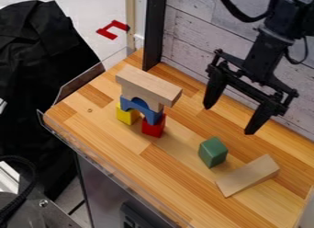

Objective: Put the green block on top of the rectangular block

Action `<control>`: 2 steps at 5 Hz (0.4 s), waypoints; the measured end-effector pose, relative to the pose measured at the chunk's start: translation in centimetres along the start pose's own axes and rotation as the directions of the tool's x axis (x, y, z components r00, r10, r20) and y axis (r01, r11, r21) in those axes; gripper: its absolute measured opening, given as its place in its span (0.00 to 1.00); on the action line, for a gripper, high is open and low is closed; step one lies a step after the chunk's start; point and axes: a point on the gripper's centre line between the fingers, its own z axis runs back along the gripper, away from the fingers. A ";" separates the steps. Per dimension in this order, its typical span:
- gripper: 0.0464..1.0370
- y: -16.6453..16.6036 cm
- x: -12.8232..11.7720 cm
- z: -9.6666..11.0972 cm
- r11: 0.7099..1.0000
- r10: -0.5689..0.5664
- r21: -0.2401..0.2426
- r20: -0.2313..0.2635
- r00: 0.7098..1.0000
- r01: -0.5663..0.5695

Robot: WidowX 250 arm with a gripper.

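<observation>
Gripper (230, 117) hangs down at the view's upper right, fingers spread wide, while the green block (213, 152) sits on the wooden counter (178, 185) beneath, near a pale block (248, 175).

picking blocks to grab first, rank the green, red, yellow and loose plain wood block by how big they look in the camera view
1. loose wood block
2. green block
3. red block and yellow block: too alike to rank
</observation>
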 end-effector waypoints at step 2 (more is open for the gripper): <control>0.96 -0.3 0.0 -1.5 0.992 -0.116 -0.053 0.012 0.993 0.116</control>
